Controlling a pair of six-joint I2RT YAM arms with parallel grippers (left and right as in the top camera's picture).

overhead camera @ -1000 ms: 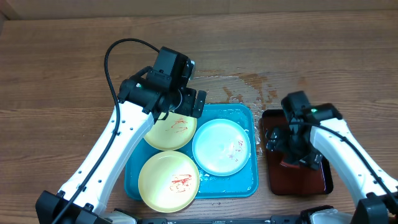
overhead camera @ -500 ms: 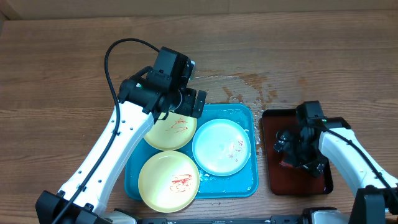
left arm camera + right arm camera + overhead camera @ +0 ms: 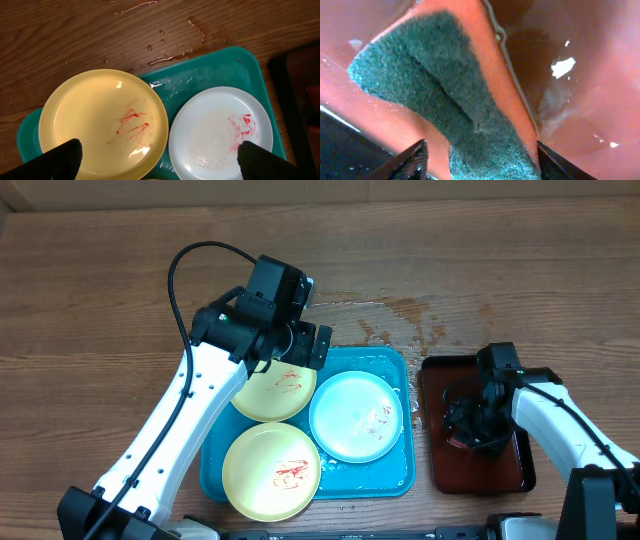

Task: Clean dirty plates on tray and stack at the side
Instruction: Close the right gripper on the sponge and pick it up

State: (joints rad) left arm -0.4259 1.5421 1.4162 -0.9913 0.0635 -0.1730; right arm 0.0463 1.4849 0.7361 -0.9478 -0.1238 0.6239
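All three plates (image 3: 355,417) lie smeared in the tray (image 3: 382,361), none cleaned or stacked yet. Your left fingers (image 3: 62,160) hang wide open above them; your right fingers (image 3: 415,160) straddle the sponge (image 3: 445,90), grip unclear.

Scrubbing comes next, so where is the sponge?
Right wrist view: the sponge sits in the dark red tray, right of the turquoise tray, under the right tool.

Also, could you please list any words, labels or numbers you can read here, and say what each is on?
None: no readable text in any view. The red marks on the far yellow plate, the near yellow plate and the white plate are smears, not writing. The turquoise tray, the dark red tray and the sponge show no label.
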